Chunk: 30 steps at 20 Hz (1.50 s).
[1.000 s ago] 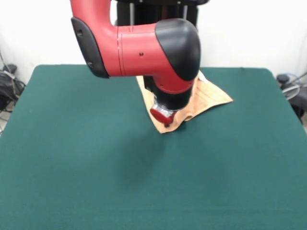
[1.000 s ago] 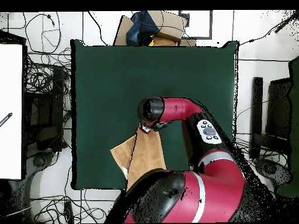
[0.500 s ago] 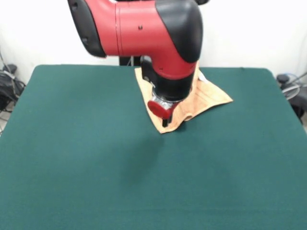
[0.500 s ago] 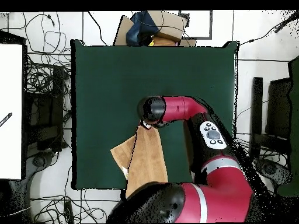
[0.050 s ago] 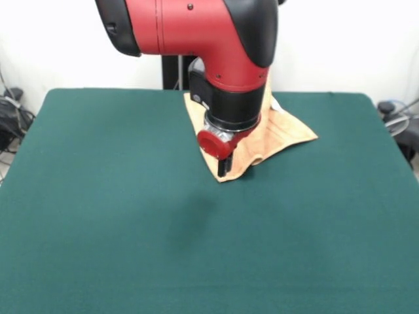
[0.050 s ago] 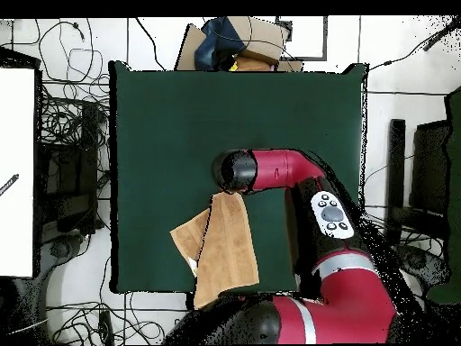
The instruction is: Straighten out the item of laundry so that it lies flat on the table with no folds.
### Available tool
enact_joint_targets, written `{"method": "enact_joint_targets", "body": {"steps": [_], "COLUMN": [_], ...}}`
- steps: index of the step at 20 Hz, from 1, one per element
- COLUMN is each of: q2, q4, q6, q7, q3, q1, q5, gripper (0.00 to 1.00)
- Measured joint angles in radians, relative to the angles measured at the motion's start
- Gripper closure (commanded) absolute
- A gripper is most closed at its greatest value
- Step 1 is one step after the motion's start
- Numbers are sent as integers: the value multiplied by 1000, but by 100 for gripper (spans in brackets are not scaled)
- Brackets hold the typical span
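Where my glossy red and black arm (image 5: 196, 33) comes down, its rounded wrist ends in a red disc and a thin dark pincer (image 5: 223, 166) whose tip hangs at the towel's near corner; whether its two fingers are apart or together I cannot tell from either view.

My bench (image 5: 98, 229) is a wide rectangle under dark green, felt-like cloth, matte and smooth. Behind it stands a plain white wall, and the overhead view shows a pale floor strewn with black cables (image 6: 67, 117), plus a brown cardboard box (image 6: 243, 40) past one bench edge.

My towel (image 5: 288, 134) is light orange-brown terry, soft and nubby. It lies at the far side of the bench, a little right of centre in the front view, partly hidden by my wrist. It is not flat: in the overhead view (image 6: 230, 248) one long strip is folded over a second layer that sticks out to the side, and a small white tag (image 6: 191, 267) shows at its edge. Woven stripe bands run near the right edge in the front view.
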Motion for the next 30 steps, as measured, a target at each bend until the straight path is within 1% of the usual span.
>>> {"method": "enact_joint_targets", "body": {"steps": [10, 15, 20, 30], "q2": [-1, -10, -14, 2], "q4": [0, 10, 39, 87], "q6": [0, 0, 0, -1], "q7": [0, 0, 1, 1], "q3": [-55, -75, -99, -101], "q1": [40, 48, 47, 48], "q5": [1, 5, 20, 60], "gripper": [100, 100, 100, 100]}}
